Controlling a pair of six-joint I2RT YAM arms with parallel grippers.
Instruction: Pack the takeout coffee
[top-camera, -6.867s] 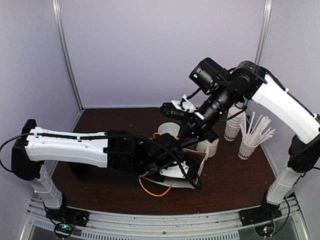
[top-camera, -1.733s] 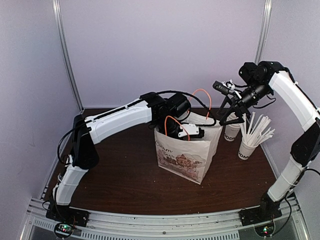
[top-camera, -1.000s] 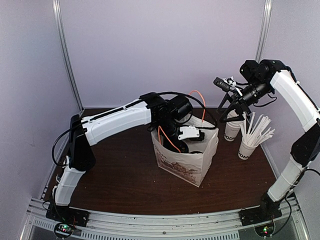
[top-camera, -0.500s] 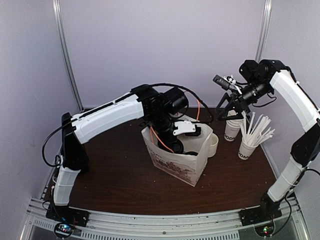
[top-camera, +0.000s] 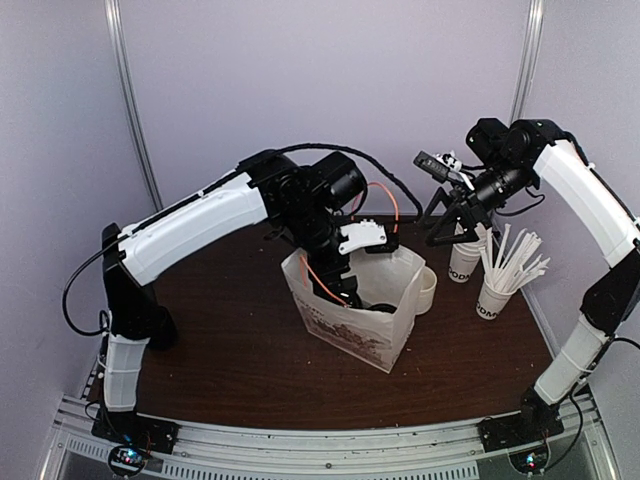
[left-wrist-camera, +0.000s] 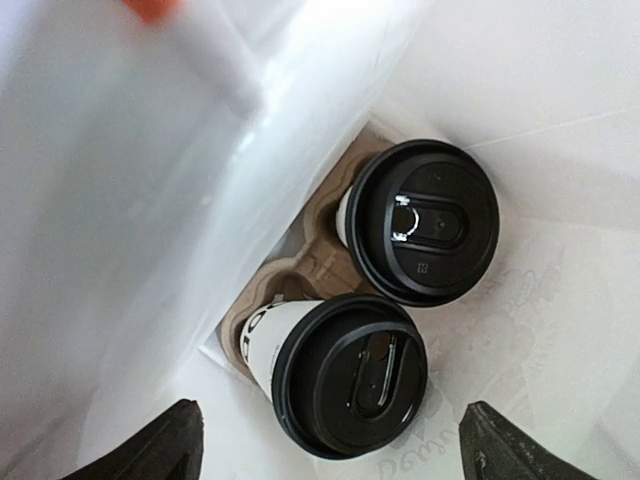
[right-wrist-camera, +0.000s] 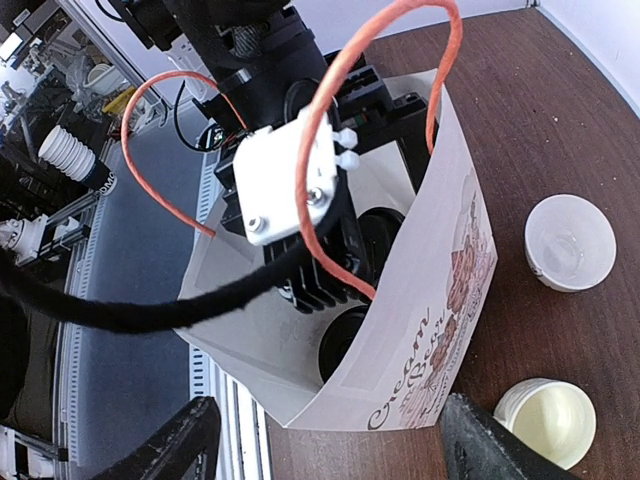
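Both coffee cups (left-wrist-camera: 422, 221) sit upright in a cardboard carrier (left-wrist-camera: 300, 262) inside the paper bag (top-camera: 345, 328) mid-table. Left gripper (left-wrist-camera: 330, 455) hangs over them, fingers spread, empty; right gripper (right-wrist-camera: 332, 445), also spread wide, hovers near the far-right corner.

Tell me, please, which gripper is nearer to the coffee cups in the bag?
Left. The left gripper hangs open inside the bag, right above the coffee cups; the right gripper hovers outside, beside the bag.

Far right of my brown table (top-camera: 230, 340): stacked paper cups (top-camera: 463, 262). Cup full of white stirrers (top-camera: 490, 302) just beside at their 4 o'clock. Plain white cup (top-camera: 428, 287) at their 8 o'clock.
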